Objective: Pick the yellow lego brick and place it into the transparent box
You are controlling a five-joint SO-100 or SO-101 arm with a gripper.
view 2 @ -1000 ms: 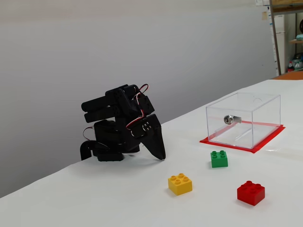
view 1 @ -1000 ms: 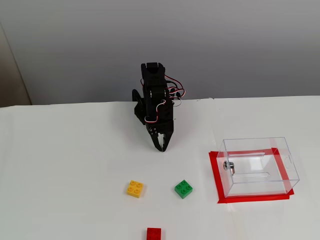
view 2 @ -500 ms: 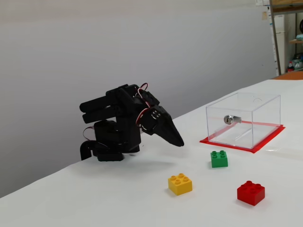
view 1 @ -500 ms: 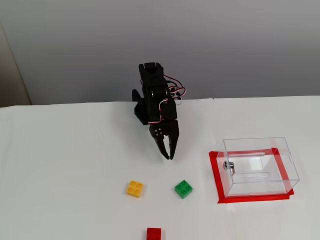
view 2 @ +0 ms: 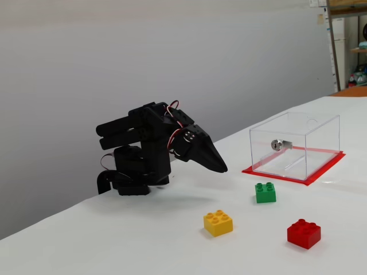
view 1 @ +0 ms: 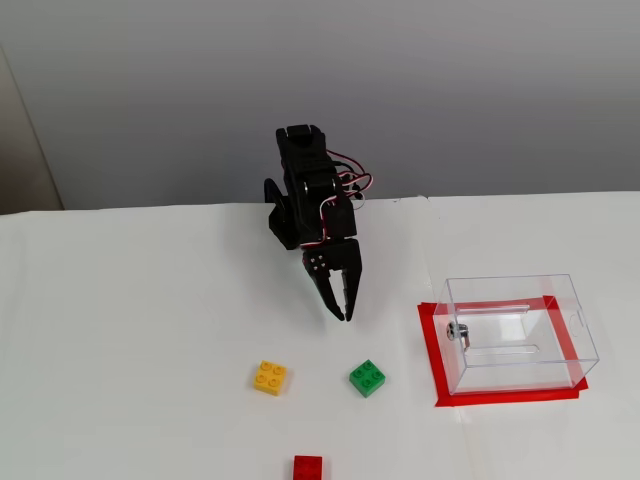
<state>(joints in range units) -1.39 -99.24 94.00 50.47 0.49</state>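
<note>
The red brick [view 1: 308,468] lies nearest the camera in both fixed views, at the near edge of the white table [view 1: 120,350], and is cut off by the bottom edge in one of them. No brand, label or writing can be read on anything here.

The black arm [view 2: 140,157] stands at the far side of the table, folded low, with its jaws [view 1: 346,316] tilted down and hanging above the table; they are closed to a narrow point and hold nothing.

The transparent box [view 1: 520,335] sits to the right in both fixed views, on a red tape rectangle [view 1: 435,360] that frames its base. A small metal fitting [view 2: 280,144] shows on its left wall. Nothing lies inside it.

The yellow lego brick [view 1: 269,378] rests flat on the table, studs up, near and to the left of the jaws' tips, well apart from the box. The green brick [view 1: 368,377] lies just to its right, between it and the box, touching neither. The red brick sits nearer than both, roughly between them.
</note>
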